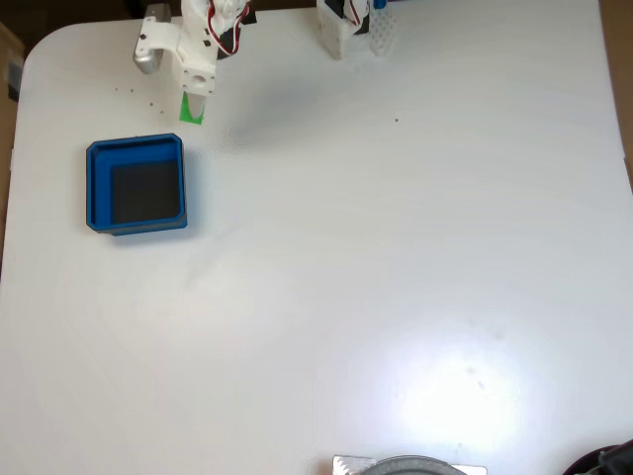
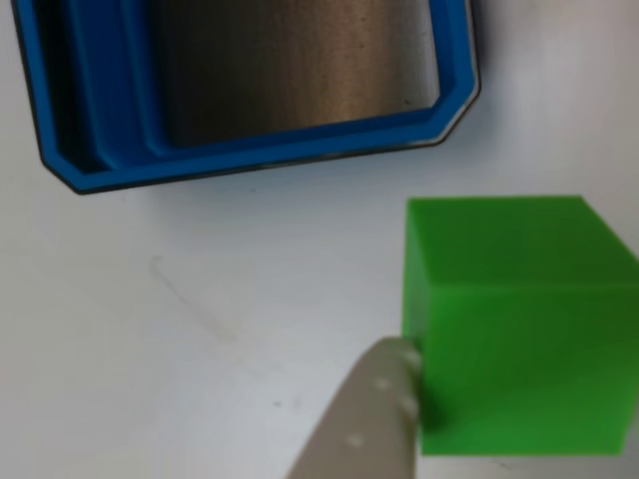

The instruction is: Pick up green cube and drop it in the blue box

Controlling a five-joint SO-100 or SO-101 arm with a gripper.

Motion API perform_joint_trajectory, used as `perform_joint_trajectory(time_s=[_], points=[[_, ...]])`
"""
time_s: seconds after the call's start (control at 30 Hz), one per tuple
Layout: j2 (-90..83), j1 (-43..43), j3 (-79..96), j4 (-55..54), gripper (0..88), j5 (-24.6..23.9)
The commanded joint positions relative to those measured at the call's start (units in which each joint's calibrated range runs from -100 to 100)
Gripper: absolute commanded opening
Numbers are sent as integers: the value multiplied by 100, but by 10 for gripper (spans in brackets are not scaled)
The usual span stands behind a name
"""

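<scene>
The white desk [image 1: 396,277] is lying bare across most of the fixed view, carrying the task's things in its upper left part. The arm [image 1: 193,45] is reaching down from the top edge of that view, its white body angling toward the lower left, with the hand [image 1: 195,104] pointing at the desk surface just above the blue box [image 1: 97,188]. The blue box is sitting flat (thick walls, clipped corners, dark floor) below and slightly left of the hand, close but not touching it. The green cube [image 1: 191,115] is showing as a small green patch right at the tip of the hand, partly covered by it, just above the box's upper right corner. In the other view the green cube [image 2: 514,324] is being held up off the desk with one grey finger [image 2: 374,419] touching its left face near the bottom; the box wall [image 2: 280,150] is lying just beyond the cube, with bare desk between. The opposite finger is not showing, but the hand is closed on the cube. Judgement: the grasp is made, the cube is sitting against the finger, and the carry to the box is going to be short.
</scene>
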Motion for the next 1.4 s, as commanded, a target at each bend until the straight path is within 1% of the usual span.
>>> perform_joint_trajectory(time_s=[0.0,0.1,0.17,0.23,0.43,0.53,1.0,1.2,1.37], points=[[-586,-123,-246,1,23,29],[-711,-283,-264,-8,23,49],[-770,-375,-273,-24,23,161],[-795,-459,-291,-32,23,386],[-703,-489,-802,-16,23,1289],[-502,-482,-1260,-16,23,1534],[1772,-413,-3414,-81,23,1582],[2591,-138,-4357,-89,23,1587],[3051,-16,-4725,-89,23,1587]])
